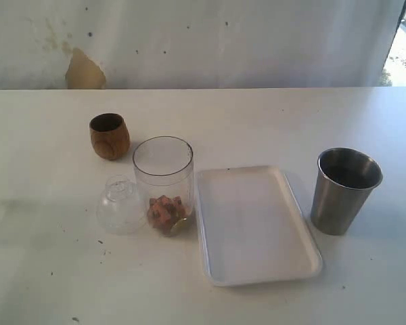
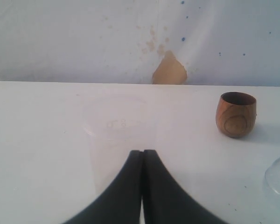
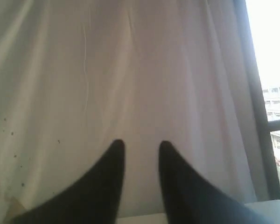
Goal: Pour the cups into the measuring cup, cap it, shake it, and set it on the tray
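The brown wooden cup (image 1: 109,135) stands at the back left, also shown in the left wrist view (image 2: 236,114). In front of it is the clear measuring cup (image 1: 164,181), upright and uncapped, with orange-brown pieces at its bottom. The clear dome cap (image 1: 120,205) rests on the table against the measuring cup's left side; its edge shows in the left wrist view (image 2: 278,174). The white tray (image 1: 257,223) lies to the right, with nothing on it. The steel tumbler (image 1: 344,191) stands right of the tray. My left gripper (image 2: 143,152) is shut, holding nothing. My right gripper (image 3: 140,144) is open, facing the curtain. Neither gripper shows in the exterior view.
A frosted translucent cup (image 2: 120,133) stands just beyond the left gripper's tips. A white curtain (image 1: 203,40) with a brown stain hangs behind the white table (image 1: 257,122). A window lies at the far right (image 3: 275,107).
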You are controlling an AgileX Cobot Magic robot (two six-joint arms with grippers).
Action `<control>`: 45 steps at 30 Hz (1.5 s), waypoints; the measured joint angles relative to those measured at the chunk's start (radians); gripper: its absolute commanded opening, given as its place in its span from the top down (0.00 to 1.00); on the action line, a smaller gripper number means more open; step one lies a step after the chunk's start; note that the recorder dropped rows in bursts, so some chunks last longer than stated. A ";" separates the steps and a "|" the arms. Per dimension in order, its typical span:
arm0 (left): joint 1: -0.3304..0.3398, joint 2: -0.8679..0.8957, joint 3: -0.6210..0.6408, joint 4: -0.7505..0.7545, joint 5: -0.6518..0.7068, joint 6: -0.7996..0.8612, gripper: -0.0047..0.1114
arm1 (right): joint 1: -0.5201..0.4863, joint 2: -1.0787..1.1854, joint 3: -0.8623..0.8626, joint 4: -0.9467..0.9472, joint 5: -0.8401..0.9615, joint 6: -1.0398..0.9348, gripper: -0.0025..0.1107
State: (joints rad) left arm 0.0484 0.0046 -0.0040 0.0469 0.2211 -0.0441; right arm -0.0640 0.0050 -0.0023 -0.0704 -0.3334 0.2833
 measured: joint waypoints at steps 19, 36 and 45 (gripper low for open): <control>0.000 0.000 0.000 0.000 0.000 0.000 0.96 | 0.000 0.446 0.000 -0.141 -0.066 0.031 0.19; 0.000 0.000 0.000 0.000 0.000 0.000 0.96 | 0.000 1.143 -0.029 -0.219 -0.448 -0.119 0.05; 0.000 0.000 0.000 0.000 0.000 0.000 0.96 | 0.000 1.562 -0.073 -0.168 -0.805 -0.268 0.05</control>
State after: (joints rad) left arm 0.0484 0.0046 -0.0040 0.0469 0.2211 -0.0441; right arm -0.0640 1.5674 -0.0754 -0.2387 -1.1383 0.0150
